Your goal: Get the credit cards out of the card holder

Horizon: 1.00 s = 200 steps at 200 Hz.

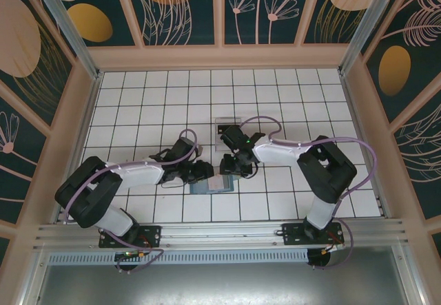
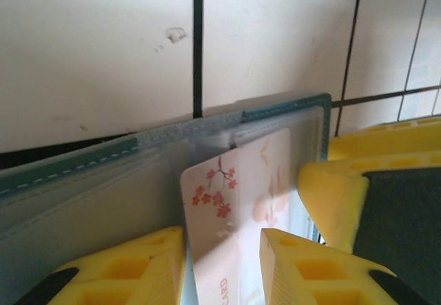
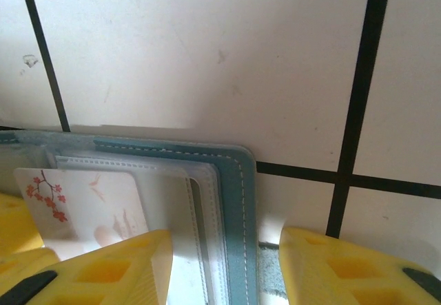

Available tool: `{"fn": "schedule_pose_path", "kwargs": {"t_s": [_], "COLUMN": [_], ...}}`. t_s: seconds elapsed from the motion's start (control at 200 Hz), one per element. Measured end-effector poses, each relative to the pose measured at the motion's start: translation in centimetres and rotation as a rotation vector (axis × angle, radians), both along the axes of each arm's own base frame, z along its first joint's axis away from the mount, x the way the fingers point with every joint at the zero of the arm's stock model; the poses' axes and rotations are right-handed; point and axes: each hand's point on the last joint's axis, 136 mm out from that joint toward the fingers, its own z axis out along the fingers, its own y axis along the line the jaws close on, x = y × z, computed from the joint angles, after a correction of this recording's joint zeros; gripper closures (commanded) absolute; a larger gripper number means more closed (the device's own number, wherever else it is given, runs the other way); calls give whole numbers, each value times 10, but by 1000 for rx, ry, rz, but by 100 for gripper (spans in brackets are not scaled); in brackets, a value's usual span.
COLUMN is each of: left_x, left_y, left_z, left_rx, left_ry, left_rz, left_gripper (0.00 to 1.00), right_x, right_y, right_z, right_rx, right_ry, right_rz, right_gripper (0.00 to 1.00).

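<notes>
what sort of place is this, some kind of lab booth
Probably a purpose-built robot test cell. A white tiled tabletop with black grid lines is boxed in by dark teal wall panels printed with plants, and two black-and-white robot arms are bolted to a metal rail at its near edge.

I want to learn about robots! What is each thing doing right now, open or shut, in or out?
card holder: open, lying flat on the table.
credit card: askew on the holder, not clear of it.
left gripper: jaws either side of the card; grip unclear.
right gripper: open, straddling the holder's edge.
</notes>
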Motion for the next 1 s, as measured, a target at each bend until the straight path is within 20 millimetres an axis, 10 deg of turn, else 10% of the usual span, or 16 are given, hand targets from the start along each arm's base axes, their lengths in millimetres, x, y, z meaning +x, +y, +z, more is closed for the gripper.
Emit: {"fn": "schedule_pose_path", "kwargs": {"t_s": [1.001], "left_x": [0], "left_y": [2], "left_z": [22], "left_rx": [-127], "left_ry": [-80], "left_rz": [9], "left_gripper": [93], "right_x": [1], "right_y": [4], "right_z": [0], "right_rx": [-7], "right_ry": [3], "right_rz": [6], "right_gripper": [60]}}
